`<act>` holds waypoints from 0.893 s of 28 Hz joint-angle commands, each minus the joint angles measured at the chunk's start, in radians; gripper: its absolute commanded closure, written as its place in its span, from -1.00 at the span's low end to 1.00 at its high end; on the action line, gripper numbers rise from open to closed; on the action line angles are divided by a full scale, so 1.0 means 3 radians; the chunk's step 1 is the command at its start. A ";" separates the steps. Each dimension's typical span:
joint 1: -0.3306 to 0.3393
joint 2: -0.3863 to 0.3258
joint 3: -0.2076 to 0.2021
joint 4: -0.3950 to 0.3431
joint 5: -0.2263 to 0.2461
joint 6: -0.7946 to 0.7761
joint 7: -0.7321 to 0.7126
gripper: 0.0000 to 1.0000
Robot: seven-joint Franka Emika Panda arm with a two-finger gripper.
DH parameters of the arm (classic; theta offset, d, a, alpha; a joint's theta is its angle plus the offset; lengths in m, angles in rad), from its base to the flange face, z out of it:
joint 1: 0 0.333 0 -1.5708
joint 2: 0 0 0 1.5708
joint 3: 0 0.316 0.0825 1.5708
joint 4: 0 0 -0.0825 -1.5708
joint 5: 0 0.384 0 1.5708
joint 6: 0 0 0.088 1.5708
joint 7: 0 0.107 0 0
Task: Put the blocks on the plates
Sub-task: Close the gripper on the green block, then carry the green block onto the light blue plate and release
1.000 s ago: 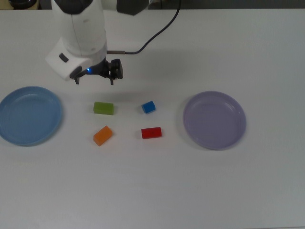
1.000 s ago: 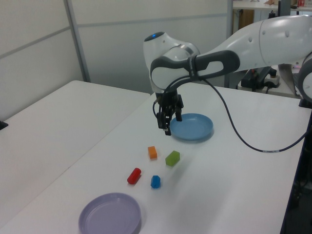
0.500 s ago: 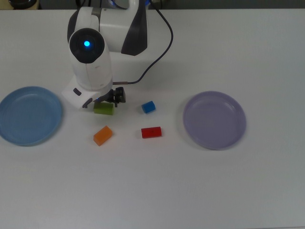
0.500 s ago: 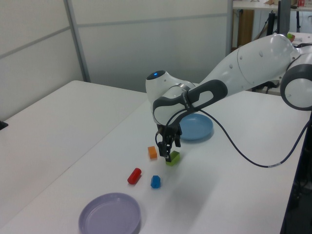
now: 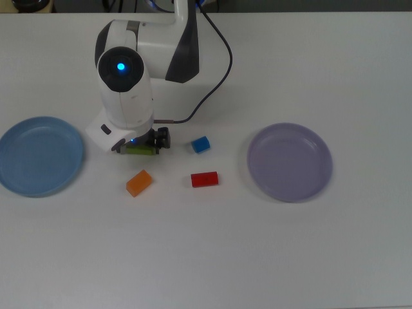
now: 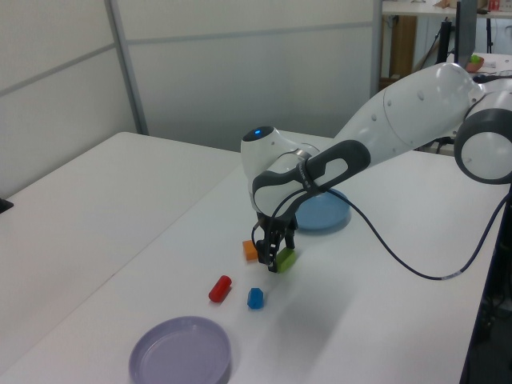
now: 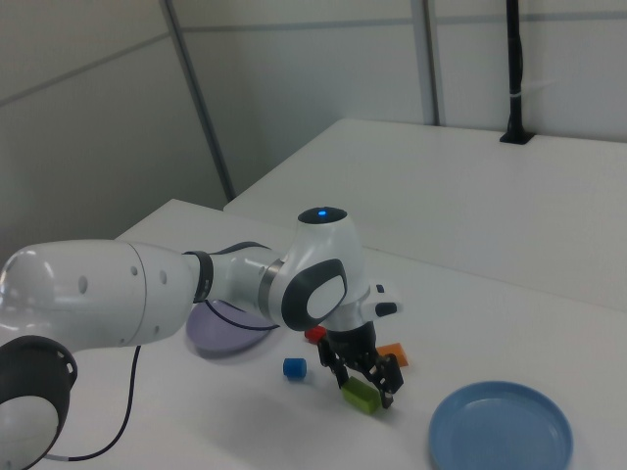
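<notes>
Claw [image 7: 364,380] down at the small green rectangular block [image 7: 360,395], which sits on the white counter [image 5: 212,257] between the light blue round plate [image 5: 38,156] and the small blue cube-like block [image 5: 201,144]. Fingers stand apart, straddling the block; contact not evident, so not clamped.

Other blocks lie bare on the counter: orange rectangular block [image 5: 138,183] just below the green one in the top view, red rectangular block [image 5: 205,179] below the blue cube. Pale lavender round plate [image 5: 290,161] well apart at the top view's right. Both plates hold nothing.

Risks, as judgement: fingers closing off-centre could twist or skid the green block away; the orange block lies near, and a sideways drag may nudge it.

Views: the top view hides most of the green block under the arm's wrist; the right view shows the fingers either side of it. The left view shows the arm partly covering the blue plate.
</notes>
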 commanded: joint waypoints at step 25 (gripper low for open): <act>-0.0634 -0.0056 -0.0043 0.0374 0.0103 -0.0093 0.0017 0.74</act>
